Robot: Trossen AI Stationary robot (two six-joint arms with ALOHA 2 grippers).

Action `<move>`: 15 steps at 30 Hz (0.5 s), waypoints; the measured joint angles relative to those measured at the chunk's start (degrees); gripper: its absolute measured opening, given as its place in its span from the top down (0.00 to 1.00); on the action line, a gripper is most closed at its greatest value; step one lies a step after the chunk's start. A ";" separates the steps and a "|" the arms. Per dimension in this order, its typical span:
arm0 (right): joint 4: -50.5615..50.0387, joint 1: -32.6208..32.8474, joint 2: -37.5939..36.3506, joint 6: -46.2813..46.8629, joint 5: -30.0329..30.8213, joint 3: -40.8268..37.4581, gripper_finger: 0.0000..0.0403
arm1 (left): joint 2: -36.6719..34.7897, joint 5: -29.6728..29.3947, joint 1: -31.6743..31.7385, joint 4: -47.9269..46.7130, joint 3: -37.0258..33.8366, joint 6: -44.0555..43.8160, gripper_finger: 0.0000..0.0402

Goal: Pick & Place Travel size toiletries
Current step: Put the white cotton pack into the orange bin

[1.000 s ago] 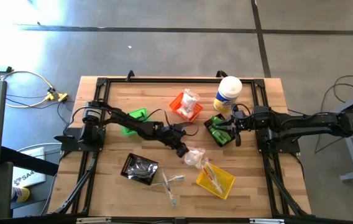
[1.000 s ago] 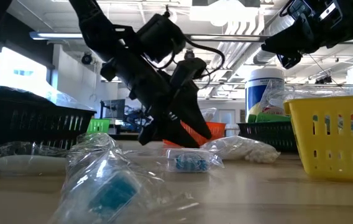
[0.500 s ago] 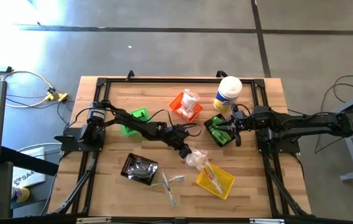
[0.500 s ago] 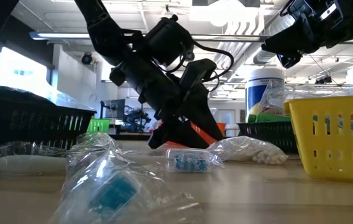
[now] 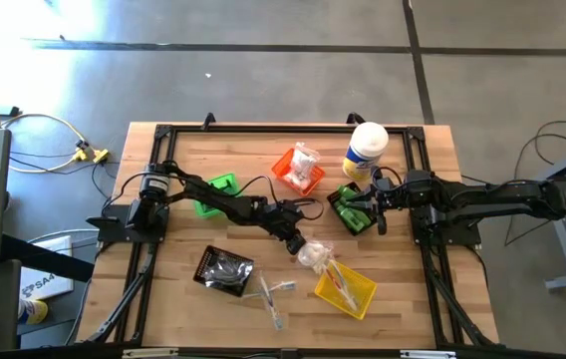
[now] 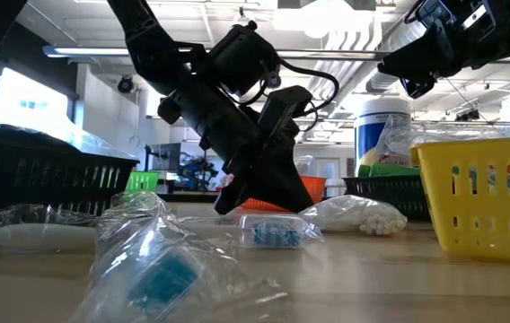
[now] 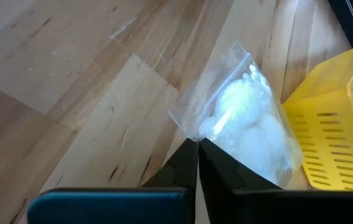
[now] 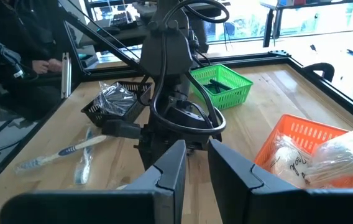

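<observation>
- High view: looked straight down over the whole bench.
- Low view: sat level at the bench's front edge.
- Both caught the yellow bin (image 5: 346,289) (image 6: 484,195).

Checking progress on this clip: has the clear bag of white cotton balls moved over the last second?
Yes. In the low view the bag of cotton balls has slid slightly toward the yellow bin, with the left tool shut on its corner.

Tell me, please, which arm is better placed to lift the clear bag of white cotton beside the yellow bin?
The left: the left gripper is shut on the bag of white cotton, whereas the right gripper waits over the dark green bin.
</observation>
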 joint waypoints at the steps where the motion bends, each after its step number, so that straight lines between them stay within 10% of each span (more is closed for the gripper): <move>1: 0.00 0.01 0.00 0.00 0.00 0.00 0.85 | 0.02 0.00 0.00 0.06 0.00 -0.02 0.98; 15: -0.02 0.00 0.00 0.00 0.00 0.04 0.85 | -6.48 -2.20 0.07 -3.68 -0.22 6.02 1.00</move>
